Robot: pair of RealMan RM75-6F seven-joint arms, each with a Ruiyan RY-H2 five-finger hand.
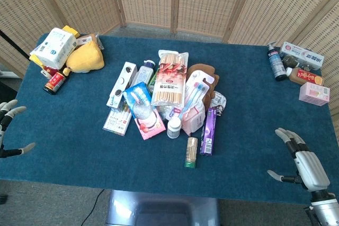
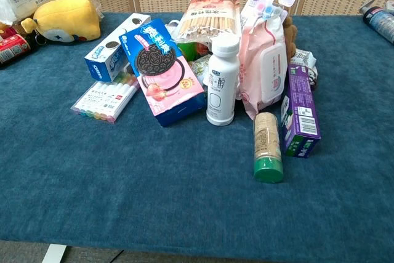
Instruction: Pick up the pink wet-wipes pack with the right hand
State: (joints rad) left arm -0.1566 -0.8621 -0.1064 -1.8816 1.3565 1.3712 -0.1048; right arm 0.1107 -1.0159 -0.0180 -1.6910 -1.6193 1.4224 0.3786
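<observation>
Pink wet-wipes pack (image 2: pixel 266 72) leans in clutter on blue table (image 1: pixel 249 109); right hand (image 1: pixel 302 162) empty, fingers spread.

head view: high, looking down, far | chest view: low, near, facing 12 o'clock | shared: central pile incl. white bottle (image 1: pixel 174 127) (image 2: pixel 221 79)

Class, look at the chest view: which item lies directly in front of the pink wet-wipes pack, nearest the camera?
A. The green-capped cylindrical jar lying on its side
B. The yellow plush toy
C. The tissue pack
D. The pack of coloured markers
A: the green-capped jar lies on its side just below the pink wet-wipes pack, beside the purple box.
</observation>
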